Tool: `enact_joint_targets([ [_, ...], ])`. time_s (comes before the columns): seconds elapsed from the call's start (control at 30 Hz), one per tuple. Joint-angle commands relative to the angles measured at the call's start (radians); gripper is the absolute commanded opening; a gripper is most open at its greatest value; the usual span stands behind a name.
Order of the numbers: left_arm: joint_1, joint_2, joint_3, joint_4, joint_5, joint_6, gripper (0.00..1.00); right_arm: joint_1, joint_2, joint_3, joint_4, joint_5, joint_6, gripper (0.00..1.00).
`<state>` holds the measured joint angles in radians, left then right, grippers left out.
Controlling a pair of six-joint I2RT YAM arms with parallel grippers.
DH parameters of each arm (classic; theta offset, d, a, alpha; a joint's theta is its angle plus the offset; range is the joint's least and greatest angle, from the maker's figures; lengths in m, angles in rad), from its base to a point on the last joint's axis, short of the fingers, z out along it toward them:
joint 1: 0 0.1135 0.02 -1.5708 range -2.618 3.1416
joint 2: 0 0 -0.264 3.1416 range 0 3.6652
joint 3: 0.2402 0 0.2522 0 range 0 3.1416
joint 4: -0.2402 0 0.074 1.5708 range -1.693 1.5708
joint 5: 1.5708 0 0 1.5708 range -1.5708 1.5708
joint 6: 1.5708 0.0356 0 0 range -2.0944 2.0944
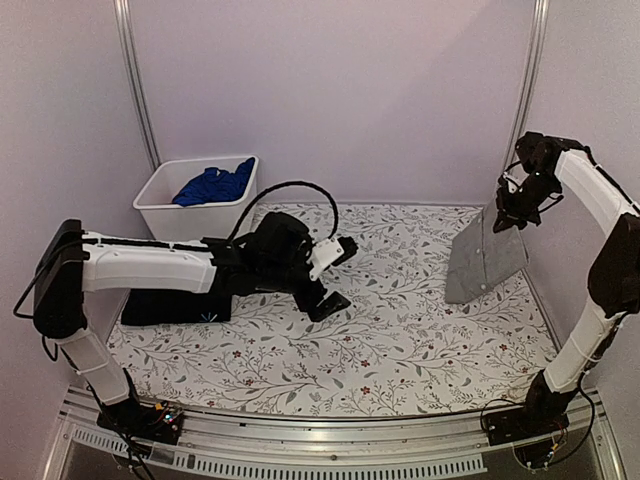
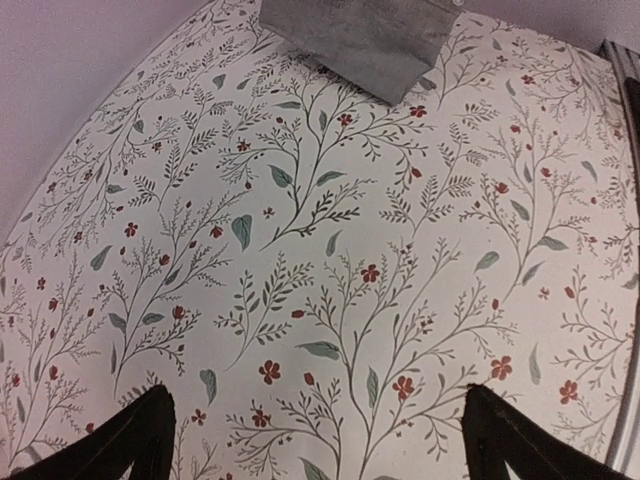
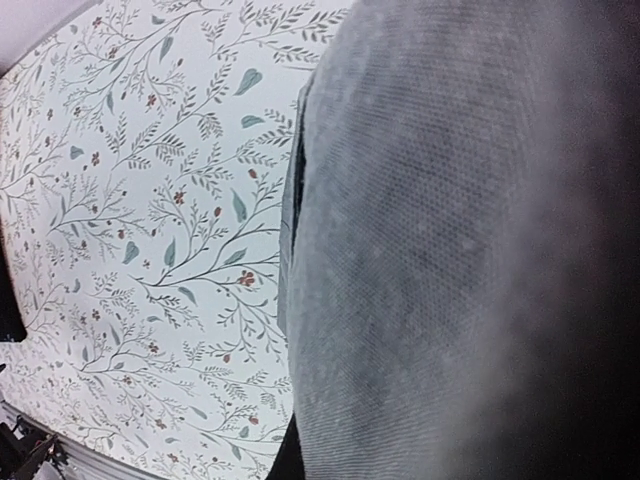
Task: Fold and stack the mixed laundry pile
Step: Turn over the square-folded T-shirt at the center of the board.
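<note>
Grey shirt (image 3: 450, 250) right up against the right wrist lens, its weave filling most of that view, so the fingers behind it are hidden. From the top camera the right arm stands tall at the table's right edge, elbow bent, wrist tipped down, and the right gripper (image 1: 515, 205) is clamped on the shirt's top edge. The shirt hangs as a flat panel, its lower edge on the floral table cover (image 1: 400, 340) at the right rear.

Over to the left: the left arm lies low and stretched across the table, forearm almost level. The left gripper (image 1: 338, 278) has its 2 fingers (image 2: 130, 445) spread wide, nothing between them, floral print below.

Black T-shirt (image 1: 175, 305) lies flat under that forearm, with a small light mark near its front edge, too small to read. Blue garment (image 1: 213, 185) sits bunched in the white bin (image 1: 165, 215) at the back left.
</note>
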<state>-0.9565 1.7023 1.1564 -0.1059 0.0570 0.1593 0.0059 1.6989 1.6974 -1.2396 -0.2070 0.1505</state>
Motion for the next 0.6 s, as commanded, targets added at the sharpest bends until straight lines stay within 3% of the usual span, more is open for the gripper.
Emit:
enact_joint_targets([
  [0.0,0.024,-0.044,-0.037,-0.024,-0.027,-0.016,1.00,-0.034,0.016,0.096,-0.098,0.245,-0.060,0.00],
  [0.4,0.040,-0.069,-0.073,-0.074,-0.039,-0.046,1.00,-0.069,0.084,0.181,-0.117,0.767,-0.054,0.00],
  [0.57,0.058,-0.074,-0.085,-0.083,-0.026,-0.029,1.00,0.027,0.106,0.264,-0.100,0.914,-0.061,0.01],
])
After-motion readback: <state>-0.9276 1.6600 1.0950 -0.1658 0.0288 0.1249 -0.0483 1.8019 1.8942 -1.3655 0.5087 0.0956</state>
